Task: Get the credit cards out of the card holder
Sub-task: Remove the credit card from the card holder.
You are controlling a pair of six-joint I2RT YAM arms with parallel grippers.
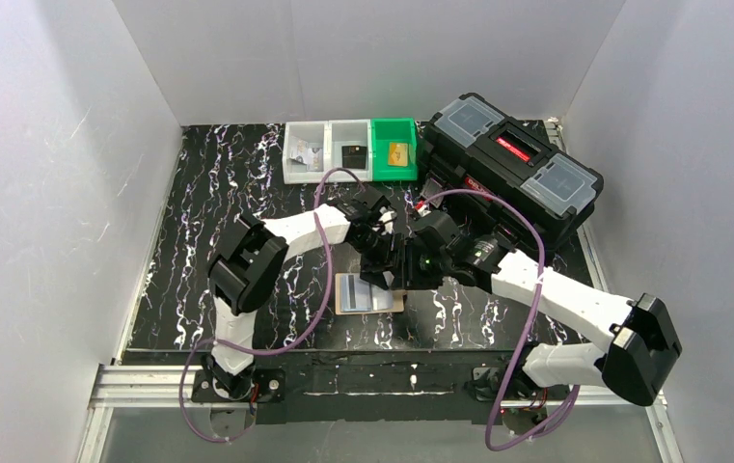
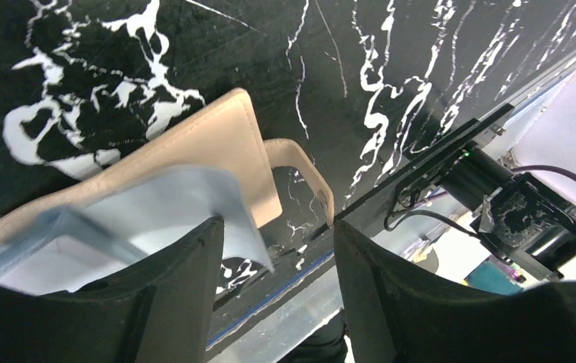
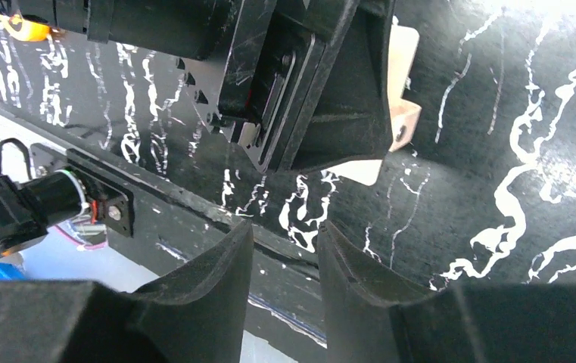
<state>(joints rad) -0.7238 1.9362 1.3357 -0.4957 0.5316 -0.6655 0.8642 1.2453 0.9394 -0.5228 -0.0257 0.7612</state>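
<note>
The card holder (image 2: 209, 140) is seen lying near the middle of the counter's near edge, with a clear plastic sleeve (image 2: 171, 204) overhanging it. The left gripper (image 2: 277, 227) is spread wide above it, the sleeve's corner ungripped between the fingers. The right gripper (image 3: 283, 236) is narrowly parted and empty.

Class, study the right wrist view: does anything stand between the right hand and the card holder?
Yes. The left hand sits between the right hand and the card holder, hiding most of it; only a cream edge and the snap tab show.
</note>
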